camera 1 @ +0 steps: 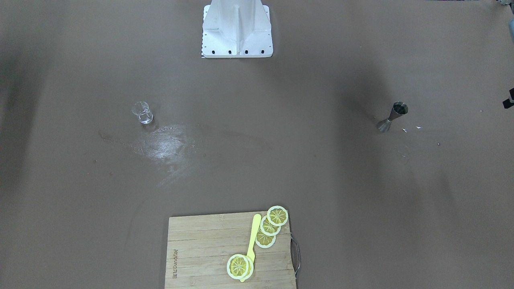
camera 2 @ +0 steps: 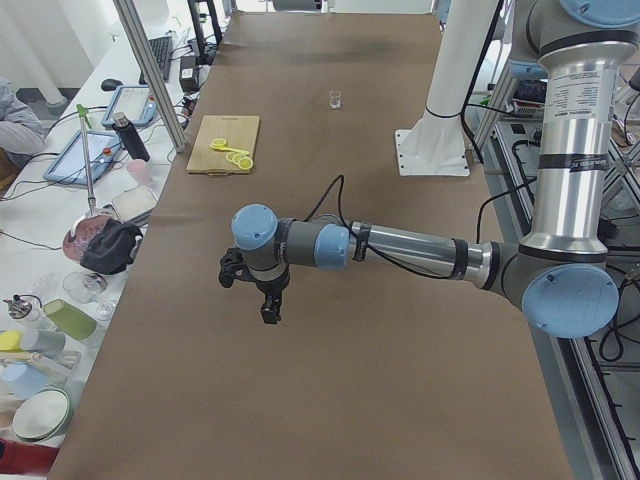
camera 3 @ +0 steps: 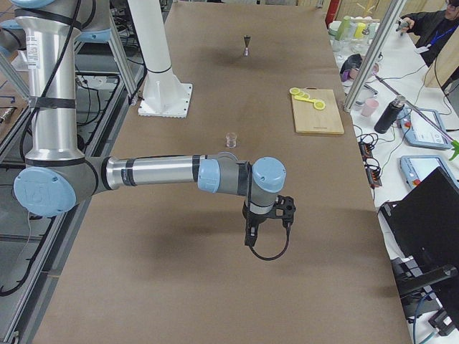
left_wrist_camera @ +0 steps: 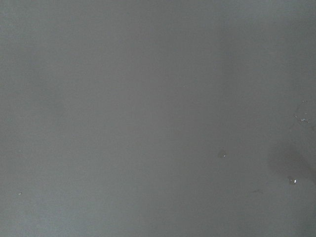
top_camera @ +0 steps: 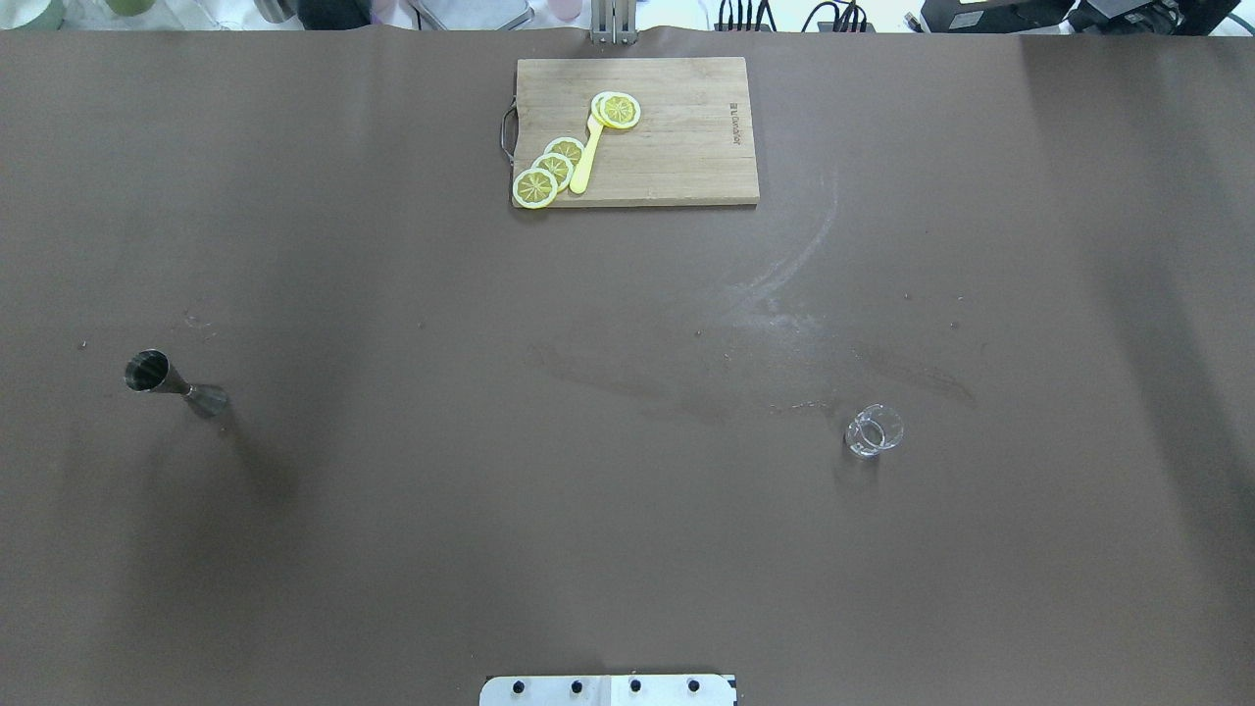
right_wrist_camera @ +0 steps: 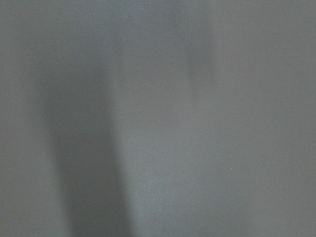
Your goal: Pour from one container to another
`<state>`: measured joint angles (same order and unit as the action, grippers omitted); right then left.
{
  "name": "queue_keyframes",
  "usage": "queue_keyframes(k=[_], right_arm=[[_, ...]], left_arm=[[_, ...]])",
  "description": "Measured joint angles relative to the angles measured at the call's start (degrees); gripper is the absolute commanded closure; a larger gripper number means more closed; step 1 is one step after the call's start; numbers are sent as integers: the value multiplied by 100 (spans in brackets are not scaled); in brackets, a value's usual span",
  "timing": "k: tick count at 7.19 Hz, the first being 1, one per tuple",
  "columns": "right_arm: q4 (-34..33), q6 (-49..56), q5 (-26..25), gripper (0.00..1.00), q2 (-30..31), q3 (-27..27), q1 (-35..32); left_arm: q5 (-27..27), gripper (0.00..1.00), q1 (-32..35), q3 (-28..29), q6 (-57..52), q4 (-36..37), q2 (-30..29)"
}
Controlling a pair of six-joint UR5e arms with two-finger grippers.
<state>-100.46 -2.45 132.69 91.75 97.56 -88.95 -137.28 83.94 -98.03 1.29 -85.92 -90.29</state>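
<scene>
Brown table covering (top_camera: 627, 549) is spread under everything. The left arm (camera 2: 400, 245) and the right arm (camera 3: 158, 172) are each stretched out low over an opposite end of it. A wooden cutting board (top_camera: 677, 147) is laid at the edge farthest from the base.

The left gripper (camera 2: 270, 310) and the right gripper (camera 3: 251, 236) are pointed downward above bare covering. Both are seen only from the side, so it cannot be told whether their jaws are wide or narrow. Nothing is seen held in either.

The steel jigger (top_camera: 172, 384) is stood upright on the left gripper's side, well apart from the right gripper. The glass cup (top_camera: 874, 431) is stood upright inboard of the right gripper, well apart from it, near a pale smear (camera 1: 164, 144). A yellow utensil (top_camera: 585, 157) and lemon slices (top_camera: 535, 187) are laid on the board.
</scene>
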Motion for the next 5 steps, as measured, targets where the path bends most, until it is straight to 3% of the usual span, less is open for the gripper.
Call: queue_keyframes(k=[5], right_arm=[[-4,-1,2,0,3,-3,0]], left_arm=[[0,2,0,-62,3,5,-13]])
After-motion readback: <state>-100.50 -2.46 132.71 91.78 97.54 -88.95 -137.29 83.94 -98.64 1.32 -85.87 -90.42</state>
